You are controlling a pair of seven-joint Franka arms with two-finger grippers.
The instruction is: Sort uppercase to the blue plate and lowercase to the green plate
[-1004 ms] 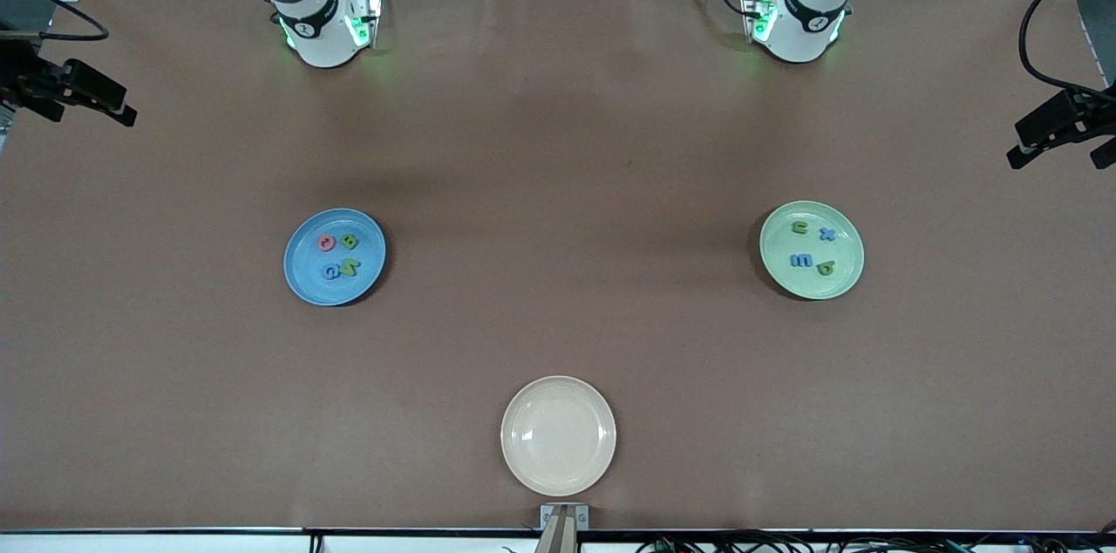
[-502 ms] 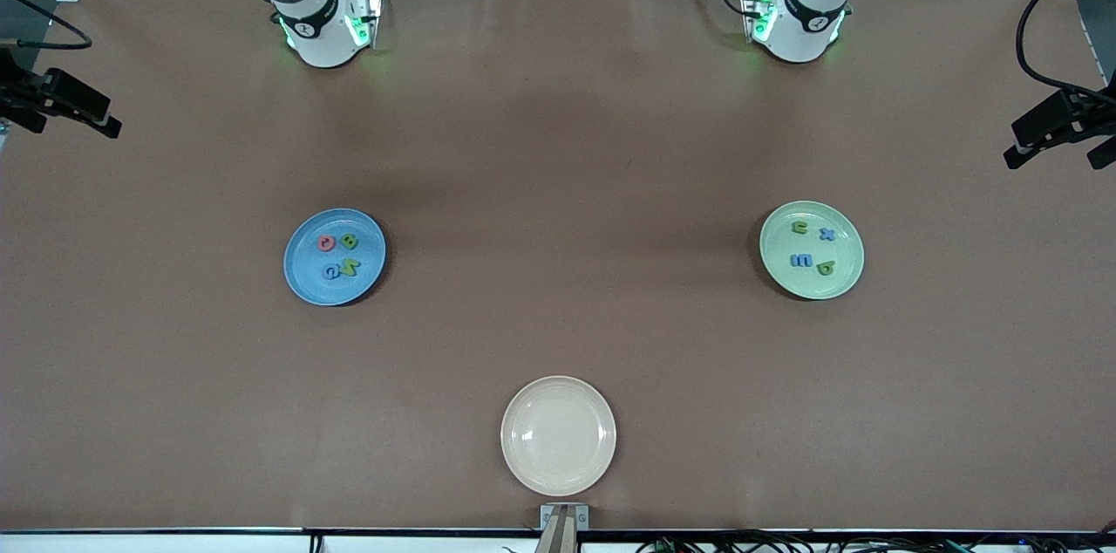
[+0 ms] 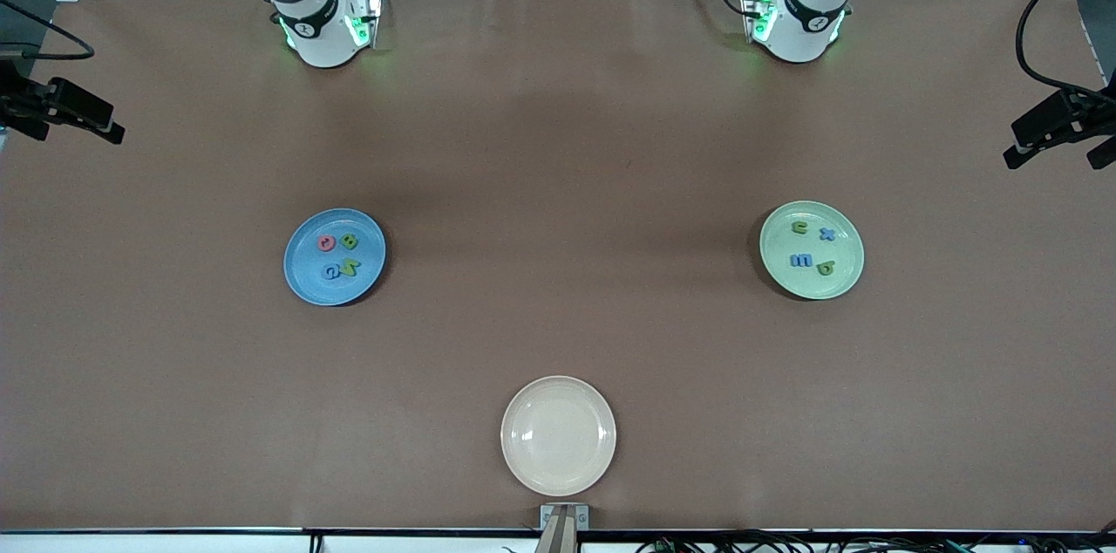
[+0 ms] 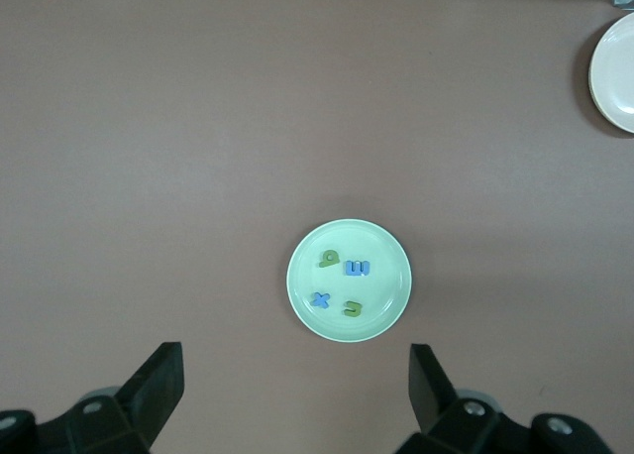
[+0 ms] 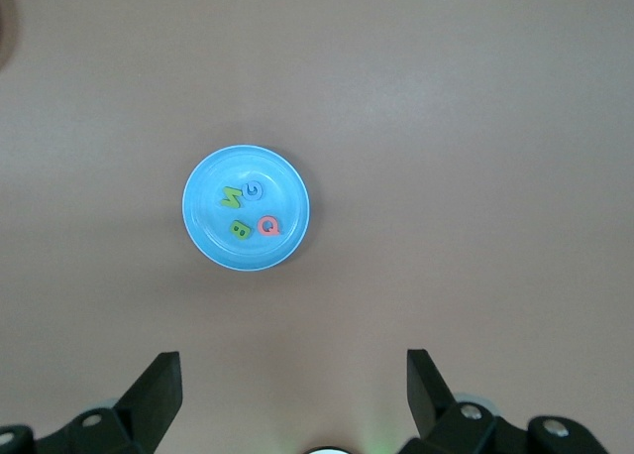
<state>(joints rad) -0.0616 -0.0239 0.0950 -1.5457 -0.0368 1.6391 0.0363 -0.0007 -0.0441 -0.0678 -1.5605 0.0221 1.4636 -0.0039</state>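
The blue plate (image 3: 305, 267) holds the uppercase letters: red Q (image 3: 326, 243), green B (image 3: 350, 242), blue G (image 3: 332, 272), green N (image 3: 350, 266). The green plate (image 3: 847, 248) holds the lowercase letters: green u (image 3: 799, 228), blue x (image 3: 827, 234), blue m (image 3: 801, 260), green b (image 3: 825, 268). My right gripper (image 5: 294, 375) is open and empty, high above the table, looking down on the blue plate (image 5: 203, 216). My left gripper (image 4: 295, 375) is open and empty, high over the green plate (image 4: 300, 276).
An empty cream plate (image 3: 558, 435) sits near the table's front edge, midway between the arms. It also shows in the left wrist view (image 4: 616, 72). Both arm bases stand at the table's back edge.
The right gripper has drifted a little toward the right arm's end of the table. The left gripper has barely moved. The plates and letters have not moved.
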